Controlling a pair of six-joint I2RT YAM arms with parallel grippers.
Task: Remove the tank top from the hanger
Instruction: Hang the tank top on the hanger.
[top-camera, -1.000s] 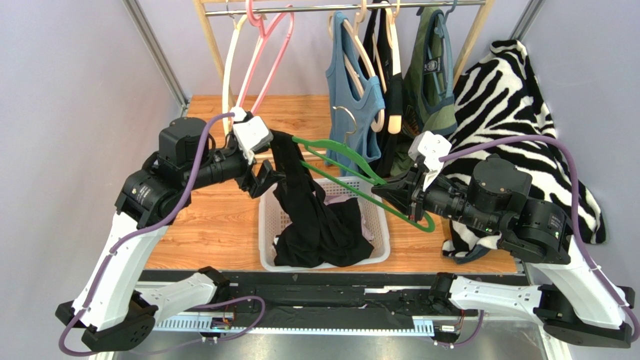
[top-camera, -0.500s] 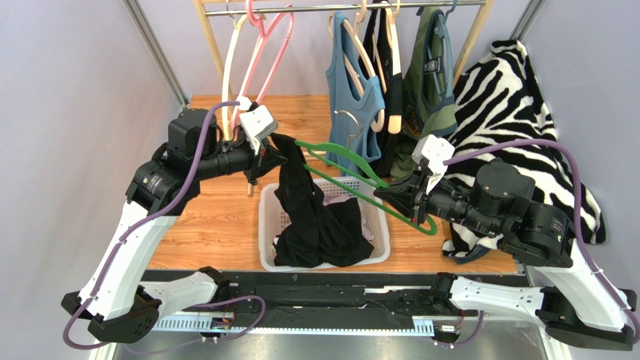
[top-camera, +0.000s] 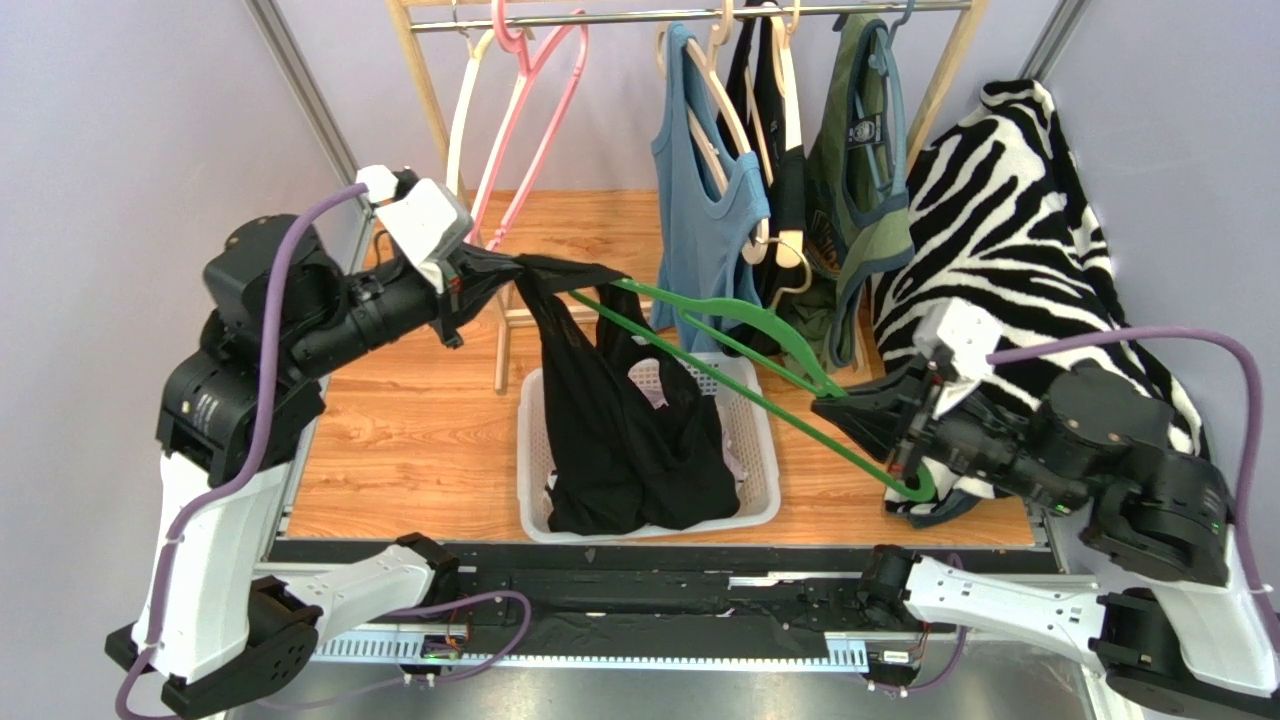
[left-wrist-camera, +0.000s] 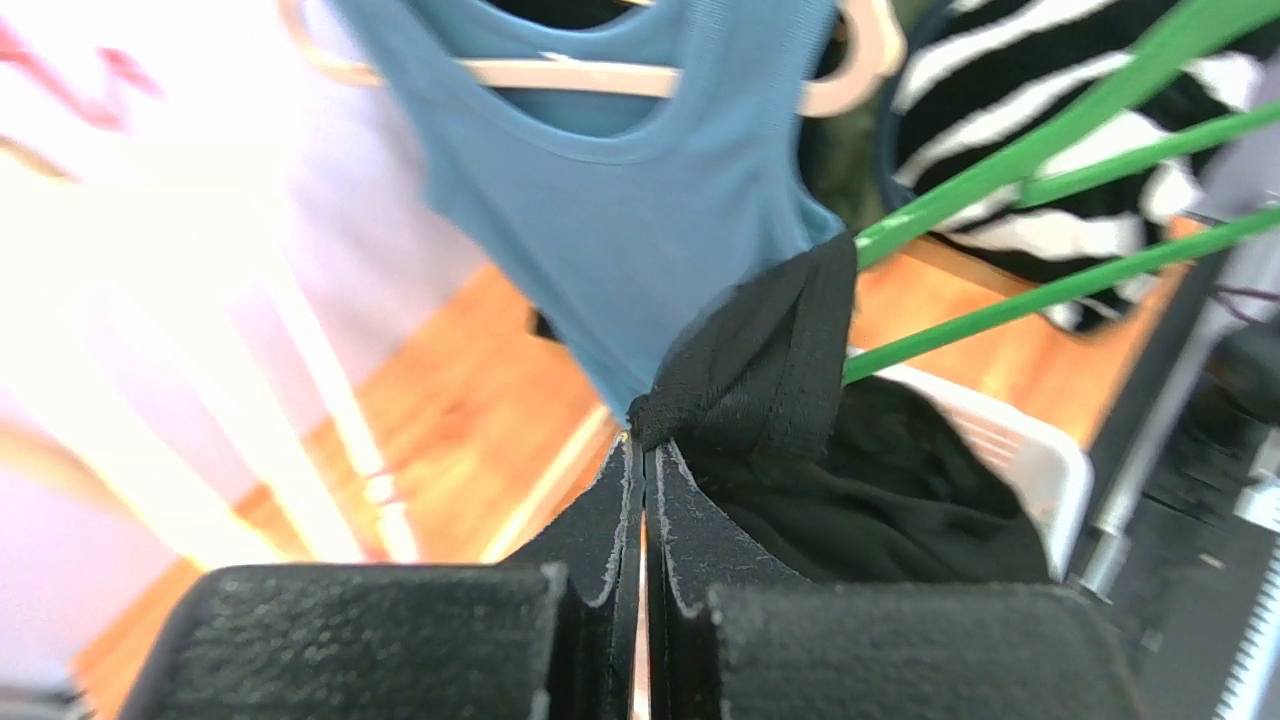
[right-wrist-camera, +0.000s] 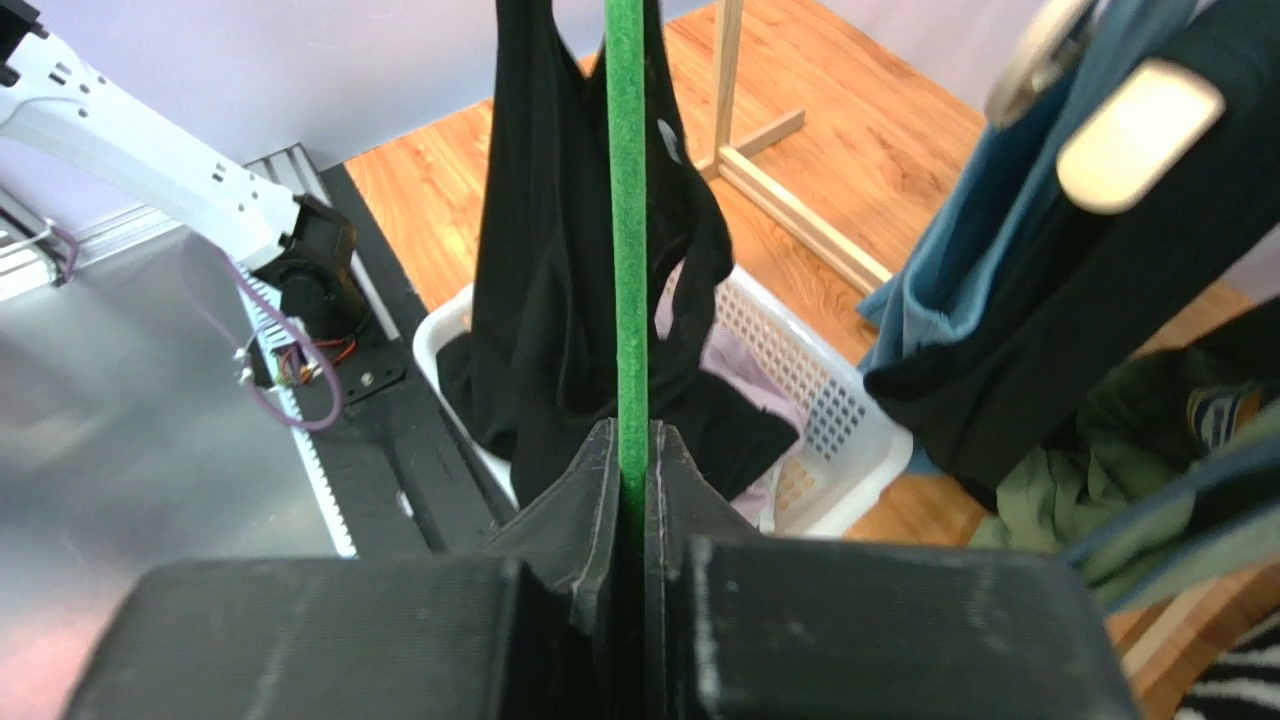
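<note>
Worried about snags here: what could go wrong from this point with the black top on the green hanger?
The left gripper pinches the black tank top only at its fingertips, so the strap could slip. The strap looks taut over the green hanger, which the right gripper clamps; more pull may stretch the fabric.

Bright, even light overhead; the left wrist view glares white at its left edge, and the pale hangers there blur.

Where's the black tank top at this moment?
In the top view, the black tank top hangs at centre off the green hanger, one strap pinched by the left end effector, its hem draped into the white basket.
</note>
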